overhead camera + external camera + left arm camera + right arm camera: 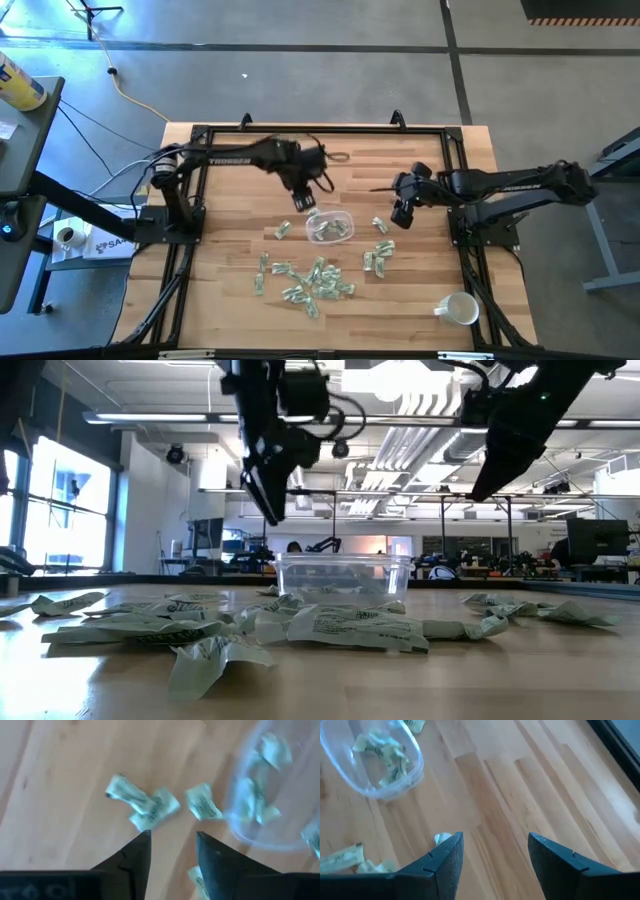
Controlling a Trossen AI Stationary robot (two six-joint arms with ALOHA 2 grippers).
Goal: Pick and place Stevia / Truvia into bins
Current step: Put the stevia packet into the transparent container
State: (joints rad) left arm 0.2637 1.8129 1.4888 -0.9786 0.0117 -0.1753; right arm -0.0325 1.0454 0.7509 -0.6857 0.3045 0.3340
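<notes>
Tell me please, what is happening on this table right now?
Two robot arms are sorting sweetener sachets into a clear plastic bowl. The left gripper hovers beside the bowl, open and empty. The right gripper waits on the bowl's other side, open too. A few sachets lie in the bowl already, but most are scattered on the wooden table. A white mug stands near one corner.

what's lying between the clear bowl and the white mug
In the high view, a few scattered sachets lie between the bowl and the mug; near the mug it's bare wood.
</notes>
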